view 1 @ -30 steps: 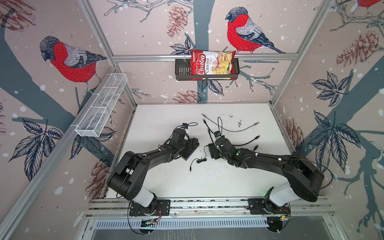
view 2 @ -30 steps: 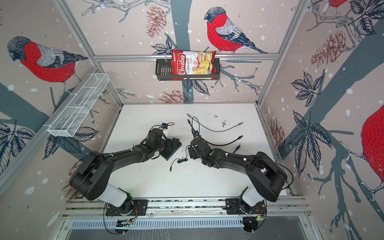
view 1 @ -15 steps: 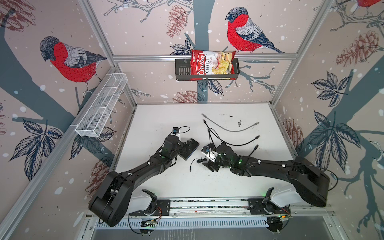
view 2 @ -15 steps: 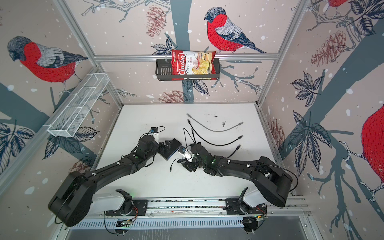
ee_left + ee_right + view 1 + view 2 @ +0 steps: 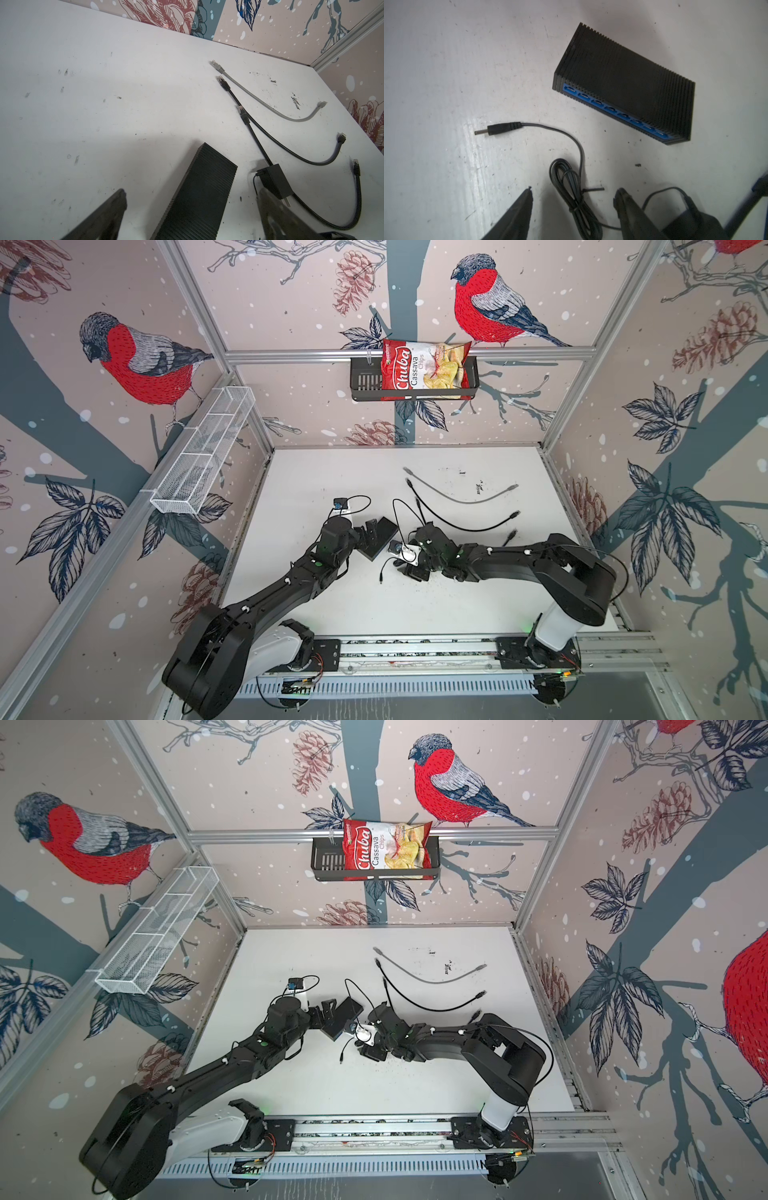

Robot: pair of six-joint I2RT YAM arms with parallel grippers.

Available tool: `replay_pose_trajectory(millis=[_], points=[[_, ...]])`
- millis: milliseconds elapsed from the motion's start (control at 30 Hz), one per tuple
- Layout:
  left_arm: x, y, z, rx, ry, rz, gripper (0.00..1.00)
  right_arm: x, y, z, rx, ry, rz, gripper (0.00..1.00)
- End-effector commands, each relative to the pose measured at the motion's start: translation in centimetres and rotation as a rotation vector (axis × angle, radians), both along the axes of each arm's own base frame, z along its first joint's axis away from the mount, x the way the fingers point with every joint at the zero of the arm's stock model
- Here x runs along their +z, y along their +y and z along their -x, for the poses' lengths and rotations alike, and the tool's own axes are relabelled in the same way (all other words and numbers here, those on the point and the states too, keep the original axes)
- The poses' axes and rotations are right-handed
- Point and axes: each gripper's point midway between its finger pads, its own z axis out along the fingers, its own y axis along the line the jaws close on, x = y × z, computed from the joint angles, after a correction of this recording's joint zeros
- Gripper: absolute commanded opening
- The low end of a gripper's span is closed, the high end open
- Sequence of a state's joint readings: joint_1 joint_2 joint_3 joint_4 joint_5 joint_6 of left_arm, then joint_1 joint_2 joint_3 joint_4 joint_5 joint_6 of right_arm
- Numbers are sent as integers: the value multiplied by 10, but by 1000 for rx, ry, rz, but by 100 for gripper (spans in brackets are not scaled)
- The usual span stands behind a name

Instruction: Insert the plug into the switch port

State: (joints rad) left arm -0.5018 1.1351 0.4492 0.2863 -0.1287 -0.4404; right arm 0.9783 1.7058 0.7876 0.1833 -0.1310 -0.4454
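Observation:
The switch [image 5: 629,83] is a flat ribbed black box, also seen in both top views [image 5: 380,537] [image 5: 344,1016]. A blue strip of switch ports [image 5: 612,112] runs along one long edge. A black barrel plug [image 5: 497,129] on a thin cord lies free on the table [image 5: 381,580]. My right gripper [image 5: 573,197] is open, its fingers on either side of the cord's tied bundle [image 5: 571,187] and apart from it. My left gripper [image 5: 192,199] is open, its fingers straddling the switch [image 5: 199,197] with gaps on both sides.
A black power adapter [image 5: 274,182] sits beside the switch, close to my right gripper [image 5: 691,224]. A grey network cable [image 5: 457,498] and two black ones [image 5: 461,527] lie behind it on the white table [image 5: 332,472]. Walls and frame posts stand around the table.
My right gripper has moved toward the front, down over the cord bundle, with its jaws narrower. My left arm has drawn back toward the front left, its gripper rising a little by the switch.

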Motion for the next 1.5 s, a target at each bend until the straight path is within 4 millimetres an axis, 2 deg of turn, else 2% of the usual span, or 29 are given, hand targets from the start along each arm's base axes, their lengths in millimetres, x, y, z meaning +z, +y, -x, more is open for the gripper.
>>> replay_pose_trajectory(millis=[0, 133, 300, 500, 633, 900, 1067, 1267, 1467], points=[[9, -1, -2, 0, -38, 23, 97, -6, 2, -2, 2, 13, 20, 60], [11, -3, 0, -21, -59, 31, 97, -18, 3, -4, -1, 39, 62, 50], [12, -4, 4, -39, -68, 24, 96, -26, 2, -4, -10, 68, 86, 32], [12, -9, 5, -71, -59, 15, 95, -15, -5, -16, -91, 93, 33, 11], [15, -11, 3, -75, -65, 27, 94, -5, -14, -23, -167, 115, -15, 2], [22, -28, 0, -165, -57, 21, 86, 11, -37, -42, -373, 224, -101, 0], [25, -41, -4, -198, -17, 63, 87, 25, -51, -58, -541, 266, -159, 0], [41, -63, -7, -233, -9, 112, 86, 45, -58, -66, -670, 297, -217, 0], [47, -84, -4, -264, -1, 106, 85, 63, -59, -71, -707, 297, -244, 0]])
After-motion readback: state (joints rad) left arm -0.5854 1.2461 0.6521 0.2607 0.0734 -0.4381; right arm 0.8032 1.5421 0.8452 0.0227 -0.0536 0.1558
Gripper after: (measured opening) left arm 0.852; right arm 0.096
